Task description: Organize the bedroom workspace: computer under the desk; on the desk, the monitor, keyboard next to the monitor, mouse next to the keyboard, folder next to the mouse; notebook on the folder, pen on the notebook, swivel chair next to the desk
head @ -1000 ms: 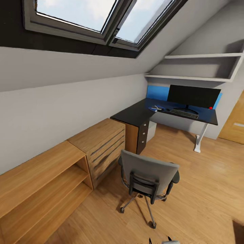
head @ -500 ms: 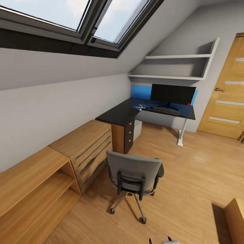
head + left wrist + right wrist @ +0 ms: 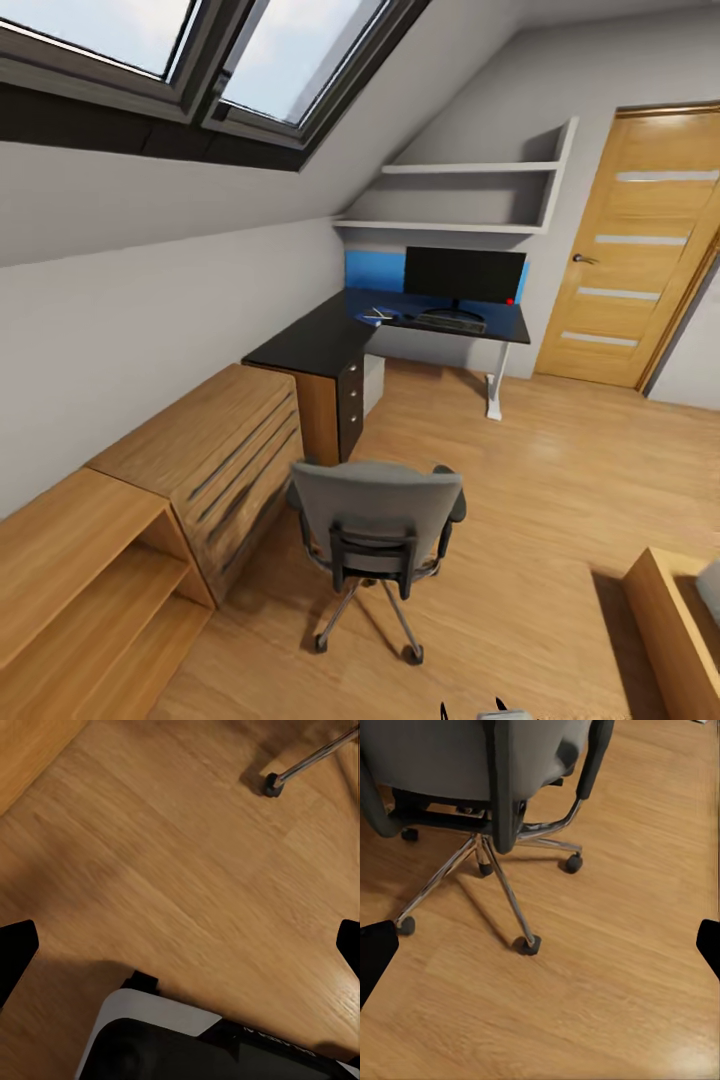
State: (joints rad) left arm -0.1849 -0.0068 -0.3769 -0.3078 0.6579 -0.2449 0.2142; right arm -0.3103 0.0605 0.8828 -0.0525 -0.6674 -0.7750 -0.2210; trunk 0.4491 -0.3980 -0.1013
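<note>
The swivel chair [image 3: 375,530] is seen from behind in the head view, standing on the oak floor [image 3: 560,520] directly ahead of the robot, its tall grey back turned toward the camera so that the seat, and whatever lies on it, is hidden. In the right wrist view the chair's chrome star base and castors [image 3: 526,944] lie close ahead of the right gripper [image 3: 540,945], whose two dark fingertips are seen at opposite edges of the picture, set wide apart and empty. The left gripper [image 3: 180,945] is likewise spread with nothing between its fingers, and over bare floor a single chair castor [image 3: 271,784] is seen farther off (so the right arm is judged the nearer to the chair). Beyond the chair, well apart from it, the worktop [image 3: 320,345] runs along the sloped wall to the far corner, its long axis pointing away from the robot; the monitor [image 3: 465,275] stands on its far end with the keyboard [image 3: 445,321] just in front of it. The folder cannot be made out, so an approach around the chair's side is judged necessary before any grasp.
</note>
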